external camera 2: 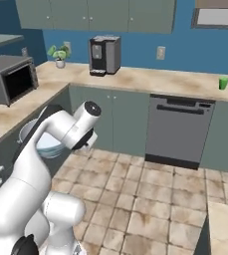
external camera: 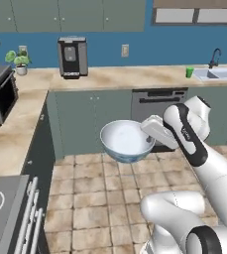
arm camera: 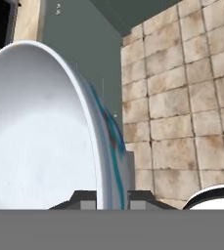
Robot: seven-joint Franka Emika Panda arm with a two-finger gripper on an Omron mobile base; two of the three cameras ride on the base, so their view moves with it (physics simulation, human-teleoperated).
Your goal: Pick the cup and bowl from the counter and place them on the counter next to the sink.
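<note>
One job looks done: in the left base view, the cup (external camera: 189, 72) is standing on the bench (external camera: 135, 77) just beside the sink (external camera: 219, 74). The bowl (external camera: 127, 141) is hanging in the air over the floor, well apart from the sink. In the right base view, the bowl (external camera 2: 43, 139) is peeking out behind the arm. In the hand view, the jaws are pinching the bowl's (arm camera: 40, 132) rim. It is not yet by the sink.

The beige marble bench (external camera: 110, 78) runs along the blue wall and turns a corner. On it stand a coffee machine (external camera: 73, 57), a potted plant (external camera: 19, 60) and a microwave (external camera: 0, 94); the green cup (external camera: 189, 72) stands just beside the sink (external camera: 219, 74).
</note>
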